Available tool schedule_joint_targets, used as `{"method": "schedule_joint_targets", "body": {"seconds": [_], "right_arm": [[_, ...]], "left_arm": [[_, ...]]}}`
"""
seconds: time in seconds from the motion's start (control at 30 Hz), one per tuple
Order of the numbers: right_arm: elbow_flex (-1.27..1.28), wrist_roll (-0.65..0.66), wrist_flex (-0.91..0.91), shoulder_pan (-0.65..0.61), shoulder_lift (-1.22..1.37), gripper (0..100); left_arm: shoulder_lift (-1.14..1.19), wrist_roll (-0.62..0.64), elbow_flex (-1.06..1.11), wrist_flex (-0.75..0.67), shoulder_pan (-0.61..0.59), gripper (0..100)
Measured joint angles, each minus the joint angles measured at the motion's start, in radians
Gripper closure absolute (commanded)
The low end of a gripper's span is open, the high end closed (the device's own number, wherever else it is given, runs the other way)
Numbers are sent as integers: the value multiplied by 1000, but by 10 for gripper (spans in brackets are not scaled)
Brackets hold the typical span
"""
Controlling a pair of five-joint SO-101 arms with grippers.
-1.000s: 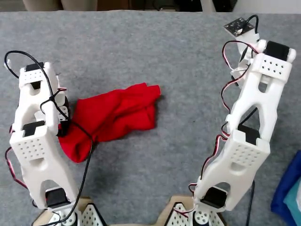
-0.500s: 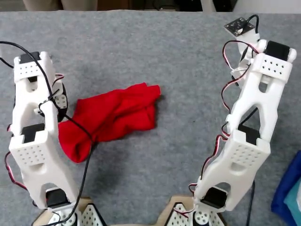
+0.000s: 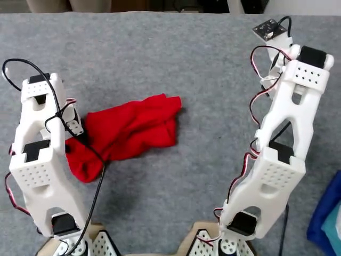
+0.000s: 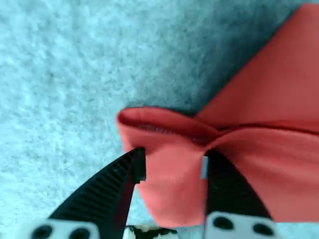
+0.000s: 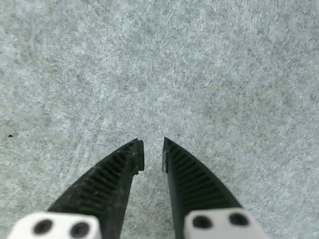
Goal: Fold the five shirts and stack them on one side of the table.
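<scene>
The left gripper (image 4: 172, 164) is closing on a raised fold of one red shirt (image 4: 259, 114), its two ribbed black fingers (image 4: 124, 174) standing on either side of the cloth, with a hemmed edge curling just ahead of the tips. The right gripper (image 5: 153, 157) holds nothing: its two fingers sit almost together, a thin slit between them, above the bare grey felt of the table (image 5: 224, 74). From above, the count is two white arms, one red shirt and one small heap of blue and teal cloth (image 3: 326, 210) at the right edge of the table, near its front. The shirt lies crumpled left of the table's centre, one end stretched toward the middle and the other bunched beside the left arm (image 3: 37, 160), whose wrist covers the spot where the fingers meet the cloth. The right arm (image 3: 287, 133) stretches toward the far right part of the table, well apart from the shirt. The left wrist view shows the fingers closing and the creases running between them, which the high view hides; the high view shows the whole shirt and the cloth heap, which neither wrist view takes in.
</scene>
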Motion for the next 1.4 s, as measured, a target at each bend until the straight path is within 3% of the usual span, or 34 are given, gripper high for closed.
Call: {"method": "schedule_joint_targets", "body": {"seconds": [0.37,0.6,0.8,1.2,1.4], "right_arm": [[0,0,0,0,0,917],[0,0,0,0,0,917],[0,0,0,0,0,917],[0,0,-14,0,0,917],[0,0,-15,0,0,917]], "left_arm": [[0,25,63,-32,0,980],[-14,68,-77,29,37,980],[-160,95,-259,130,235,981],[-218,226,-440,144,740,981],[-69,230,-548,123,802,978]]}}
